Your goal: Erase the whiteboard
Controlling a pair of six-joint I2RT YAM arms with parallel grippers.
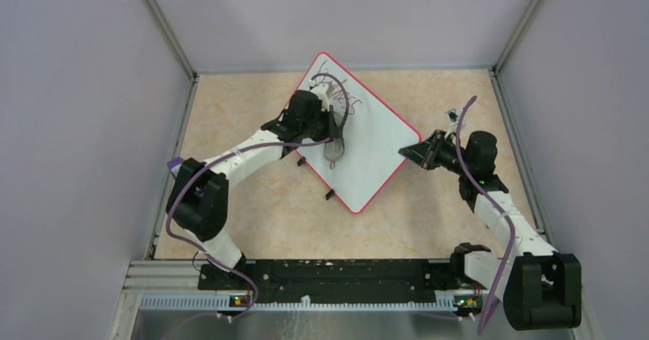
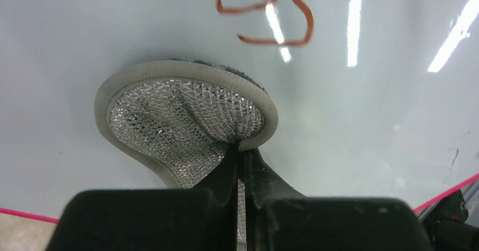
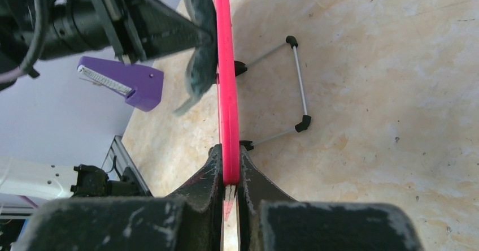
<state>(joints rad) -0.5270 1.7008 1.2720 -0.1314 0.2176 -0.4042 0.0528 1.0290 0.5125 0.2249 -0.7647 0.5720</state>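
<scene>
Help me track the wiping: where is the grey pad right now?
In the top view, the grey mesh pad rests against the whiteboard left of its centre, pinched by the left gripper, on the near side of the red-brown handwriting.

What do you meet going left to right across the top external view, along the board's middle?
Left gripper shut on the wiping pad → bare whiteboard → right gripper clamped on its edge.

One whiteboard [image 1: 375, 148], one pad [image 2: 181, 121], two pincers [image 2: 240, 152] [image 3: 229, 177]
</scene>
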